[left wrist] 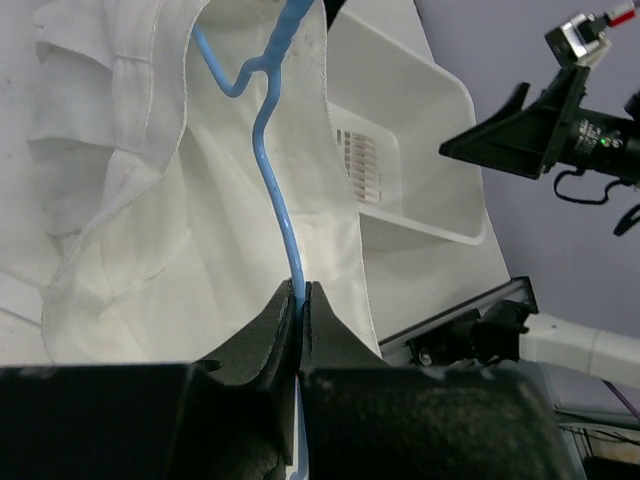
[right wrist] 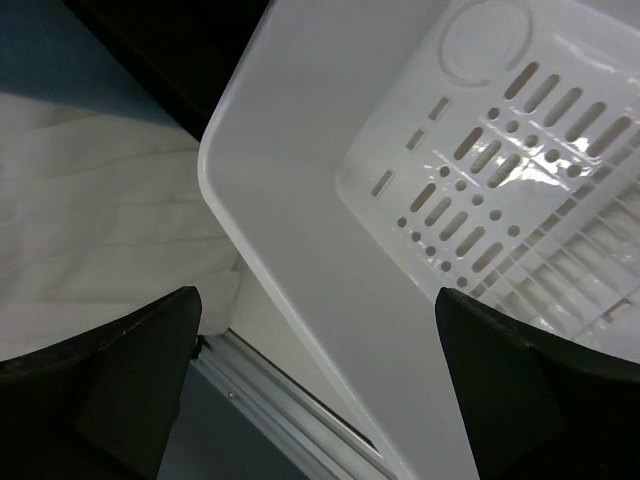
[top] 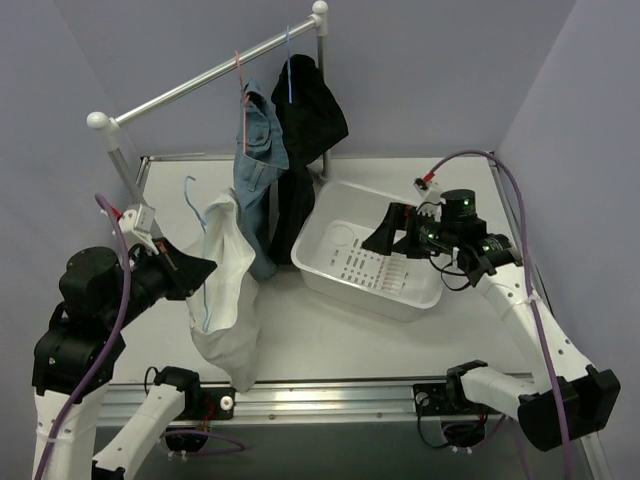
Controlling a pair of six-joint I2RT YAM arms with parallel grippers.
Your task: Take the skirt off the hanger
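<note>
Inspection, top external view. Found black garment (top: 315,115) hung on light-blue hanger (top: 288,78), hooked over rail (top: 200,78) behind white tub (top: 350,287), with lower folds reaching down just beside the tub's far-left corner. Also on the rail, behind and left of the tub: denim garment (top: 255,165) on pink hanger (top: 240,70). Noted left gripper (top: 205,267) left of the tub, carrying second light-blue hanger (top: 193,197) off the rail, with white skirt (top: 225,290) draped from it. Noted right gripper (top: 392,235) poised over the tub, holding nothing.

Left wrist view. Confirmed fingers pressed together on the wire of the second light-blue hanger, with the white skirt gathered round it and the tub beyond.

Right wrist view. Confirmed fingers spread wide, with only the tub's rim and perforated floor between them. Noted white cloth left of the tub and dark fabric above; too cropped to identify firmly.

Assessment. Judged under way for the white skirt: it hangs on its hanger off the rail, and the left gripper holds the hanger. Left to do: reach the skirt and free it from the hanger.
</note>
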